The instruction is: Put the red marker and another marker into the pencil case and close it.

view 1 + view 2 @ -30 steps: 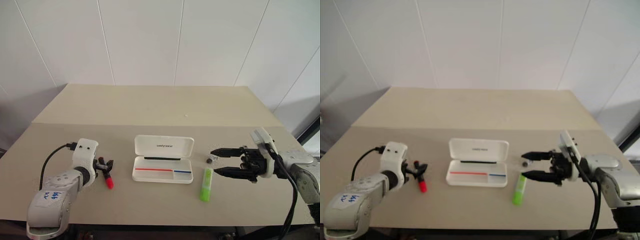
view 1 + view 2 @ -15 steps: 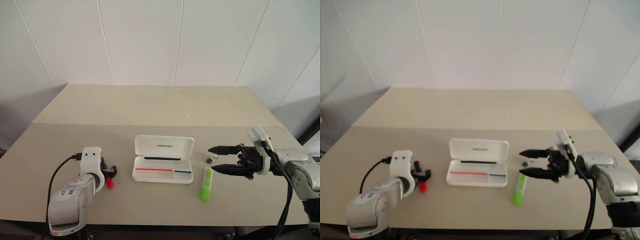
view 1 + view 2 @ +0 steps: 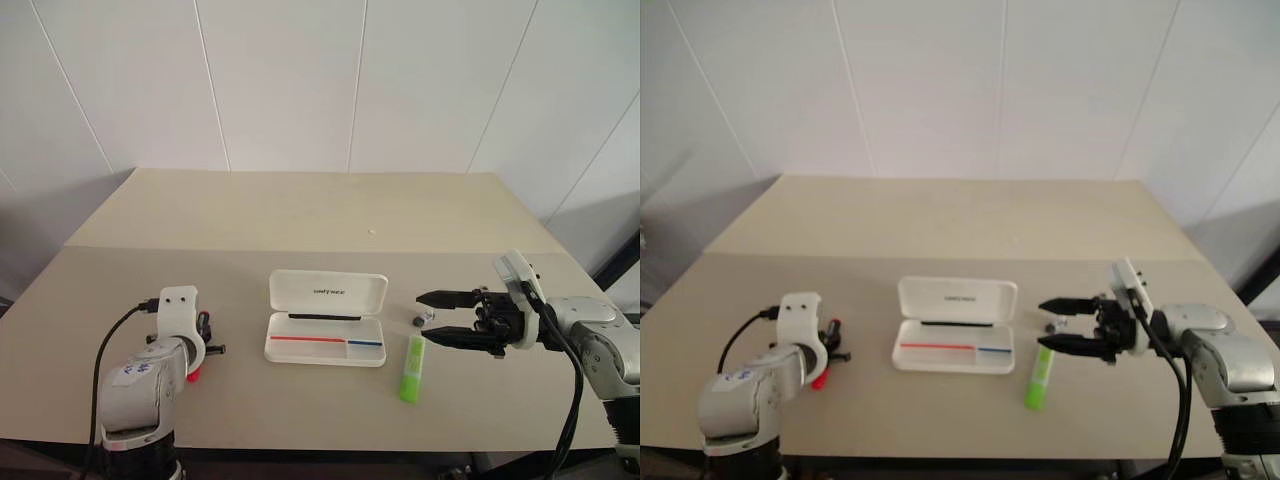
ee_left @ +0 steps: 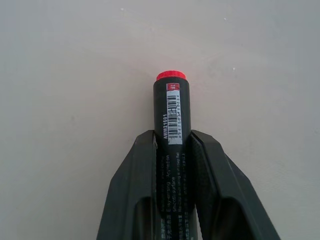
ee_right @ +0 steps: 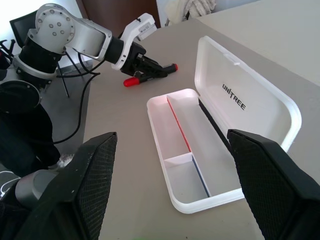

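Tabletop [image 3: 300,215]: carried the open pencil case at its middle, with one marker to each side of it.
Pencil case [image 3: 327,318]: lay open between the two arms, lid back, both compartments empty; nothing had gone in yet.
Right gripper [image 3: 432,314]: hung level beside the case with its fingers spread wide and grasping nothing, as it had a second before.
Left gripper [image 5: 159,71]: a second earlier its fingers stood apart over the red marker; now they had clamped onto the marker's barrel.
Meaning for the task: the first pickup looked made, so lifting and carrying the marker to the case was probably next.
Green marker [image 3: 411,368]: lay untouched on the tabletop just right of the case, below the right gripper.
Red marker [image 4: 171,107]: at the left of the tabletop, well apart from the case, held in the left fingers.
Left wrist view: showed both pads pressed against the black barrel, the red end poking out past them; the head views hid this behind the wrist.
Right wrist view: showed the case's empty inside and the marker crosswise in the left fingers.
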You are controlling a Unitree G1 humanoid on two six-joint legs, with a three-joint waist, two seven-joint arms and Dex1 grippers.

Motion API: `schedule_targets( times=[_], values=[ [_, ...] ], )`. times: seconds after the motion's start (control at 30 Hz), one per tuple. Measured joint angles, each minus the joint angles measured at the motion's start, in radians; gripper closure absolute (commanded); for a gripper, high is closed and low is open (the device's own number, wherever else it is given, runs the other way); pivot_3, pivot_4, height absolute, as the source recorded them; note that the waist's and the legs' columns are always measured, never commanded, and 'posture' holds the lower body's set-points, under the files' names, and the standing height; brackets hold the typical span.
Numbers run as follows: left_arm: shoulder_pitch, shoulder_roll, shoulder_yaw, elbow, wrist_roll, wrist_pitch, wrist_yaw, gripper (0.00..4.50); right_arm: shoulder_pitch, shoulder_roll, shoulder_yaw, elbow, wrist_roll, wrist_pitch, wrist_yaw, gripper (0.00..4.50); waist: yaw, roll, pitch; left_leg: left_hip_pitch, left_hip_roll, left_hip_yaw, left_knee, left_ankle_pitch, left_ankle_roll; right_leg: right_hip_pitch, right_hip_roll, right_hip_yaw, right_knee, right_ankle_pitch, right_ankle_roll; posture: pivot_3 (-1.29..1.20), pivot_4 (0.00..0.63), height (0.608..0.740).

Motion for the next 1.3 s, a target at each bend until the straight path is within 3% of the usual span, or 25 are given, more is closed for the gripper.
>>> schedule_targets(
  times=[0.1,0.23,0.33,0.5,0.67,0.87,1.3],
  values=[
    [-0.006,0.086,-0.031,0.037,-0.02,-0.039,-0.062,3.91,0.001,0.0,0.0,-0.006,0.0,0.0,-0.006,0.0,-0.001,-0.001,0.0,-0.001,0.0,0.0,0.0,0.0,0.0,-0.001,0.0,0.0,0.0,0.0,0.0,0.0,0.15,0.74],
    [-0.027,0.323,-0.116,0.059,-0.116,-0.152,-0.297,3.91,0.007,0.001,-0.003,-0.027,0.002,0.001,-0.01,0.0,-0.001,-0.001,0.001,-0.001,0.0,0.0,-0.002,0.0,-0.001,-0.001,0.0,0.0,-0.002,0.0,-0.001,0.0,0.15,0.74],
    [-0.053,0.485,-0.162,0.092,-0.174,-0.341,-0.499,3.91,0.014,0.001,-0.011,-0.029,0.003,0.001,-0.017,0.0,0.0,-0.001,0.001,-0.002,0.0,0.001,-0.003,-0.001,-0.001,-0.001,0.0,0.0,-0.003,-0.001,-0.001,0.0,0.15,0.74],
    [-0.155,0.573,-0.187,0.261,-0.191,-0.708,-0.723,3.91,0.055,0.0,-0.029,-0.059,0.01,0.001,-0.032,0.0,0.004,-0.001,0.001,-0.002,0.001,0.0,-0.004,-0.001,-0.001,-0.001,-0.001,-0.001,-0.005,-0.001,-0.002,0.0,0.15,0.74],
    [-0.29,0.552,-0.282,0.33,-0.256,-0.902,-0.958,3.91,0.091,0.001,-0.052,-0.098,0.018,0.002,-0.057,0.0,0.003,-0.001,0.001,-0.004,0.0,0.001,-0.004,-0.002,0.002,-0.001,-0.001,-0.001,-0.007,0.0,0.0,0.0,0.15,0.74],
    [-0.352,0.513,-0.446,0.355,-0.294,-0.96,-1.174,3.91,0.139,0.001,-0.095,-0.135,0.034,0.006,-0.097,0.0,-0.001,0.0,0.001,-0.003,0.001,0.001,-0.004,-0.002,0.002,-0.002,0.0,0.0,-0.006,-0.001,0.0,0.0,0.15,0.74],
    [-0.442,0.281,-0.682,0.693,-0.015,-1.199,-1.102,3.91,0.288,0.0,-0.191,-0.276,0.084,0.041,-0.197,0.0,0.001,0.0,0.001,-0.003,0.0,0.001,0.0,-0.002,0.003,-0.002,0.0,0.0,-0.001,0.0,0.0,0.0,0.15,0.74]
  ],
)
